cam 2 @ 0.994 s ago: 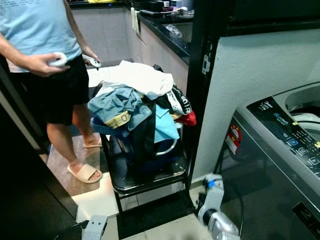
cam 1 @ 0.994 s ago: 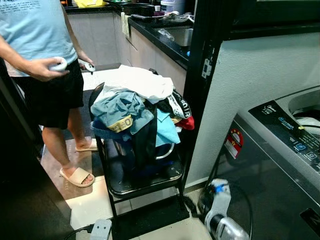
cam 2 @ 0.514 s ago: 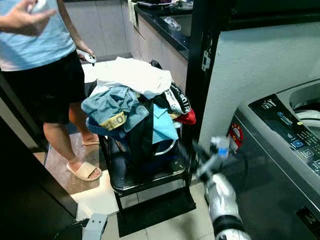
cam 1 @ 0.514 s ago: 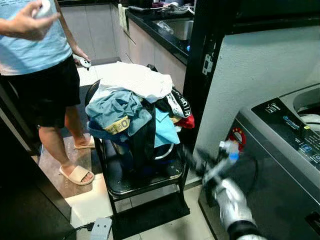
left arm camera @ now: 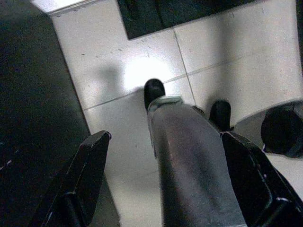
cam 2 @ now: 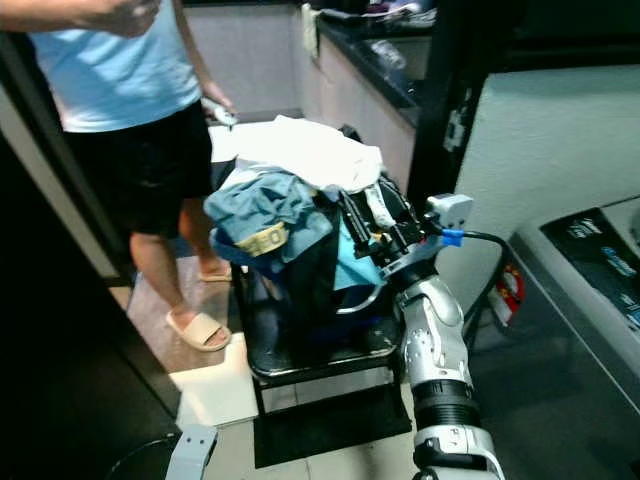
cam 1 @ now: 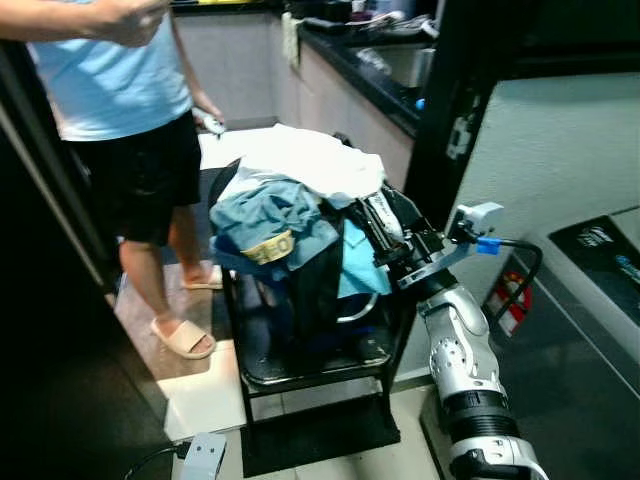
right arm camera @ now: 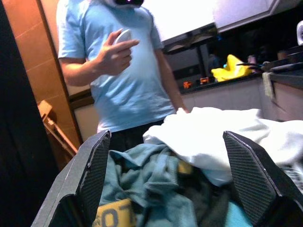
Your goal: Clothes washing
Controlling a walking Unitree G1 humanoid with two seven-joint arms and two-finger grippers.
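While your right gripper reaches toward the washing, the clothes pile sits heaped on a black chair just ahead of its released, spread fingers. Beyond them stands a person. Your left gripper hangs spread above the floor.
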